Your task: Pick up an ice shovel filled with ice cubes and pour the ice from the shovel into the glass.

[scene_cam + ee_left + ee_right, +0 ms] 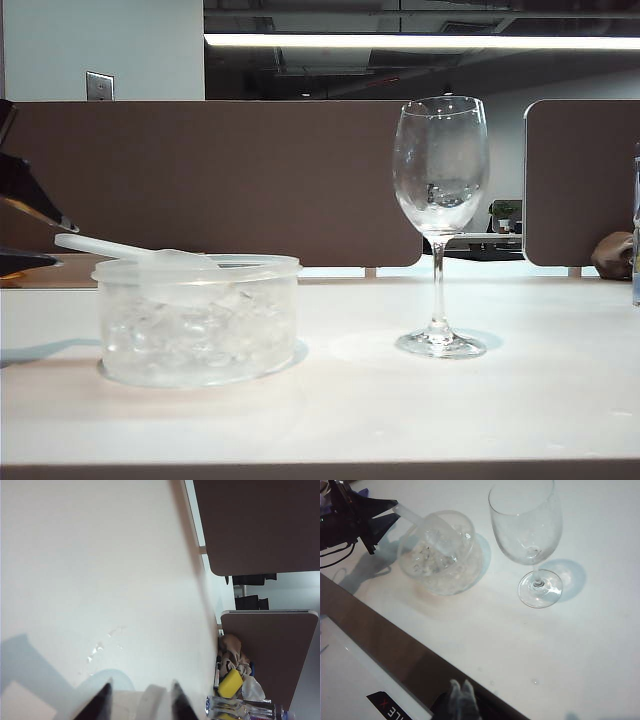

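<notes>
The round clear tub (pixel 198 320) sits on the white table (pixel 350 420), full of ice cubes (pixel 190 335). The ice shovel (pixel 130 250) lies across the top of the tub, its thin handle sticking out toward the left gripper (pixel 379 522). That gripper's two dark fingers (pixel 102 700) are spread apart around the handle's end, not squeezing it. The tall glass (pixel 440 220) stands upright, well apart from the tub. The right gripper (pixel 461 700) is by the table's near edge, its tips close together, holding nothing

Bare table (pixel 350 420) separates tub (pixel 198 330) and glass (pixel 440 225); left gripper (pixel 375 522) seemingly crowds the tub.
</notes>
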Controlling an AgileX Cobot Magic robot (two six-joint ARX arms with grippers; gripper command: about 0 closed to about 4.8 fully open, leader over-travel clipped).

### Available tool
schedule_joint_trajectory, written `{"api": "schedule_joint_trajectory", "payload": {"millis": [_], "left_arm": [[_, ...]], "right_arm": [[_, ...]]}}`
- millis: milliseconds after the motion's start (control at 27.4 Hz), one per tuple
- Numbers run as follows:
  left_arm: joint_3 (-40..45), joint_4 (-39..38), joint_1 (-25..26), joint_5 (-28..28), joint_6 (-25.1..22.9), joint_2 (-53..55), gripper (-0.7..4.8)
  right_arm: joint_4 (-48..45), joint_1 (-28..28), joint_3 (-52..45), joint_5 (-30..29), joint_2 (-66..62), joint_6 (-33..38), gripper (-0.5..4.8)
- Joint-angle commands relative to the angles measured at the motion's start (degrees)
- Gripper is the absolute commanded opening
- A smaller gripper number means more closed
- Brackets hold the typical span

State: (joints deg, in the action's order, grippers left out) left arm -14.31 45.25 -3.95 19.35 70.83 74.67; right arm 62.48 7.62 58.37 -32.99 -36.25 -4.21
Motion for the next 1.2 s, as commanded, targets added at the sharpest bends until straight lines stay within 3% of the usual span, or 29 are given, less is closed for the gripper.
{"api": "schedule_joint_trajectory", "payload": {"millis": [37,1205], "left_arm": [[-0.1,1.1,-0.3,-0.1,0.2,-0.1,1.52],[-1.4,5.2,-2.9,-0.7,1.2,4.2,1.33]], "right_arm": [[-0.6,0.0,0.3,-0.2,0.1,-0.4,-0.05],[-0.6,0.0,0.3,-0.2,0.1,-0.4,-0.05]]}}
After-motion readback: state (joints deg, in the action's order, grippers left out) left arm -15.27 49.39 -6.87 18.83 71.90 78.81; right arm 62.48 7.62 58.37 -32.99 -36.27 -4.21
